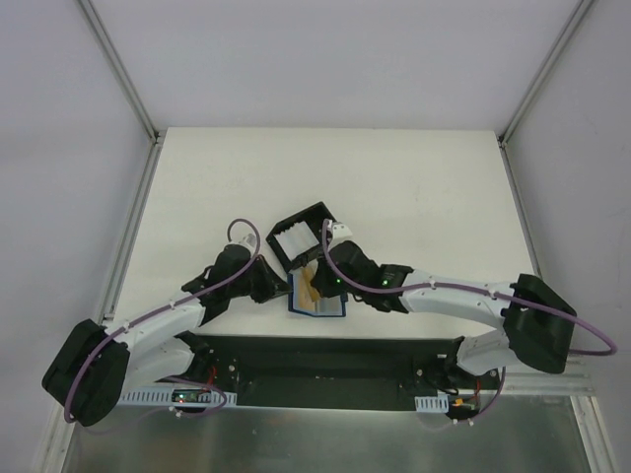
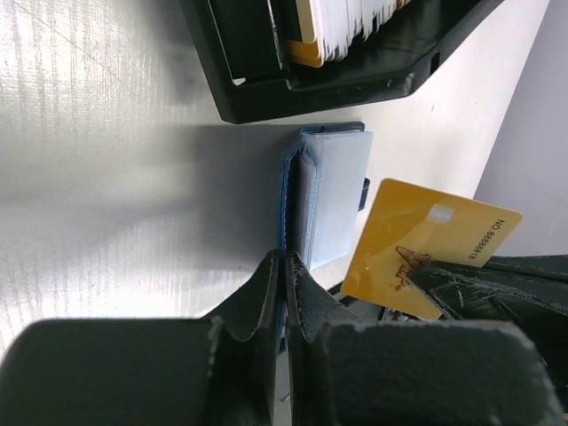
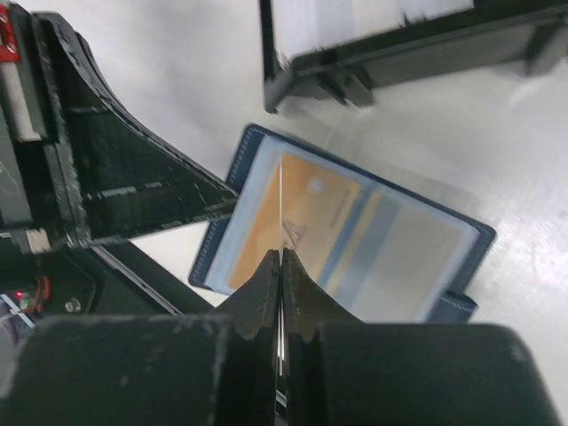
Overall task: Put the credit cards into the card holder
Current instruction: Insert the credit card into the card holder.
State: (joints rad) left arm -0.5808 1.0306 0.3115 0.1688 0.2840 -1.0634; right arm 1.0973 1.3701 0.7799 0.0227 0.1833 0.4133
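The right end effector [image 3: 280,259] is pinching a yellow credit card [image 2: 417,232] by one edge, standing it over the open card holder [image 3: 399,240] at the middle of the worktop's [image 1: 414,197] near edge. The left end effector [image 2: 282,264] is clamping the holder's cover. The card is likely proving stiff, light and slick; the holder is looking floppy.

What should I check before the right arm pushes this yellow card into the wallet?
1. Right end effector shut on the yellow card: ok.
2. Left end effector pinching the wallet at its edge: ok.
3. Wallet lying open, inside facing up: ok.
4. Card edge lined up with a free slot: cannot tell.
5. Black box apart from the wallet: ok.
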